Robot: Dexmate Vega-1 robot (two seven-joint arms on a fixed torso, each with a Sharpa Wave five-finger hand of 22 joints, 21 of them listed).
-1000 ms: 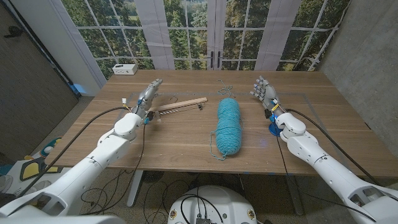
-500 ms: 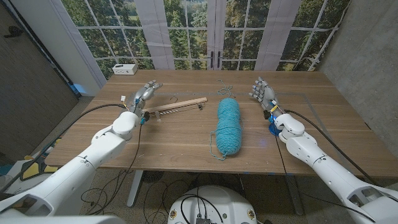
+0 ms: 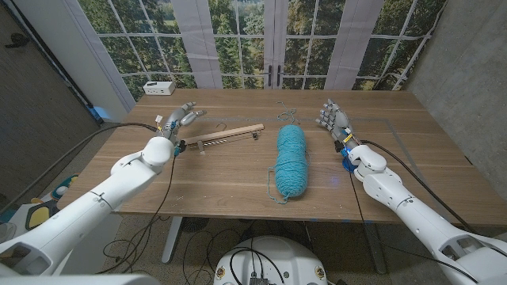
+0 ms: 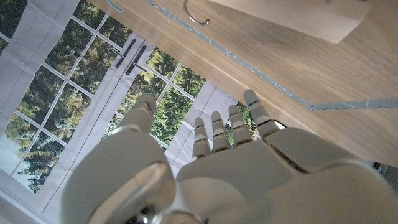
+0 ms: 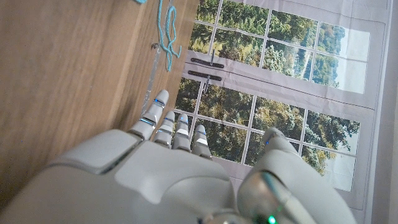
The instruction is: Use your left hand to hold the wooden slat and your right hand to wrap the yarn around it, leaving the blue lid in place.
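The task has barely begun. The slat [image 3: 223, 134] lies on the table [image 3: 412, 150], left of centre, its near end just beside the left hand [image 3: 181, 120], which holds nothing; its fingers [image 4: 214, 134] are straight, close side by side, with the thumb standing off, and from the head view it is hard to tell whether they touch the wood. In the left wrist view one blunt end of the slat [image 4: 292, 15] shows apart from the fingertips, with a small metal hook [image 4: 196, 14] near it. The yarn [image 3: 291, 161] is a teal skein lying lengthwise at mid-table, well apart from the slat, with a loose strand [image 3: 285, 113] trailing toward the far edge; none of it is wound on the wood. The right hand [image 3: 334, 119] stands beside the skein, empty, fingers [image 5: 168, 124] extended and a little apart, not touching the yarn. The blue lid [image 3: 349, 165] sits on the table by the right wrist, partly hidden by the arm, so it looks undisturbed. Left to do, by this reading: grip the slat, take up the strand, and wrap.
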